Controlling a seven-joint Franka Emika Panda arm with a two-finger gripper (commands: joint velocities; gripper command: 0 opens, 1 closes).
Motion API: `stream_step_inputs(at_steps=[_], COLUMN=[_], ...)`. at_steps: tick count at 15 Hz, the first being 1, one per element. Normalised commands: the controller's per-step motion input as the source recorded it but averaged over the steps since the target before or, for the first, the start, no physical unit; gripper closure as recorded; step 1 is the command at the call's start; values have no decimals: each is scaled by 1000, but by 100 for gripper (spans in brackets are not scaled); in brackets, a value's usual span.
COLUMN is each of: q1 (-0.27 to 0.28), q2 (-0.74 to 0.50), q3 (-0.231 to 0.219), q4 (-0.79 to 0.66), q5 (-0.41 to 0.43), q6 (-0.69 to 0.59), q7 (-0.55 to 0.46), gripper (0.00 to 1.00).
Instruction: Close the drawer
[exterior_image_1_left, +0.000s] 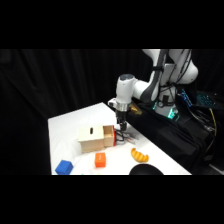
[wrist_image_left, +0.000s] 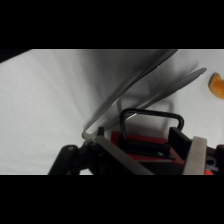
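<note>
The pale wooden box (exterior_image_1_left: 91, 140) with a dark top slot stands near the table's middle. Its drawer (exterior_image_1_left: 107, 136) sticks out to the right, with the reddish front (exterior_image_1_left: 115, 137) facing the arm. My gripper (exterior_image_1_left: 120, 130) hangs straight down near that front, still a little short of it and above the handle. In the wrist view the drawer's red front (wrist_image_left: 142, 146) and a black loop handle (wrist_image_left: 150, 116) fill the lower middle, close in front of the gripper's black linkage (wrist_image_left: 75, 157).
Metal tongs (wrist_image_left: 135, 92) lie on the white table just beyond the drawer front. A yellow-orange curved item (exterior_image_1_left: 139, 155) lies to the right, with an orange block (exterior_image_1_left: 100, 160) and a blue block (exterior_image_1_left: 64, 167) near the front edge. A dark round object (exterior_image_1_left: 145, 171) sits at the bottom.
</note>
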Motion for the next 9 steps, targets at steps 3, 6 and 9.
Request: stream_step_inputs(at_steps=[3, 6, 9], q1=[229, 237, 216], q2=[244, 292, 293], q3=[-309, -237, -123], q4=[57, 97, 146], q5=[-71, 170, 344], q6=[387, 349, 256], q7=[92, -87, -230], gripper=[0, 0, 0])
